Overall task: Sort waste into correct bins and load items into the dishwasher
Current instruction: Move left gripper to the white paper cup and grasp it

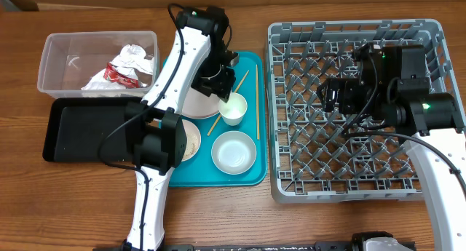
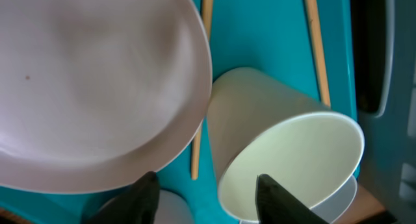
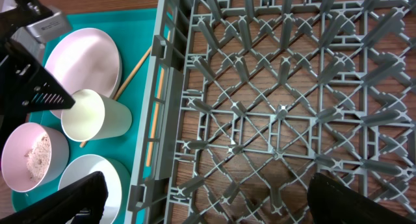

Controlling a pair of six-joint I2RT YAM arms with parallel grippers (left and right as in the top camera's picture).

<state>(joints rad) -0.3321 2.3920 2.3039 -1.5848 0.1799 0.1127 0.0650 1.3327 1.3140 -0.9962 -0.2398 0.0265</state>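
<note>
1. The white cup (image 2: 286,159) stands upright on the teal tray (image 1: 249,62), mid-surface, beside the plate (image 2: 97,81).
2. Left hand (image 2: 208,188): spread, fingers straddling the cup's rim, not clamped.
3. Right hand (image 3: 218,197): wide open and empty above the dish rack (image 1: 429,29) at the surface's right edge.

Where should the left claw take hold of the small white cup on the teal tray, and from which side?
Pinch the cup by its rim from above, straddling the thin wall. It seems to stand upright with its mouth open, and the plate and a chopstick sit close beside it, so spanning the whole body looks harder.
</note>
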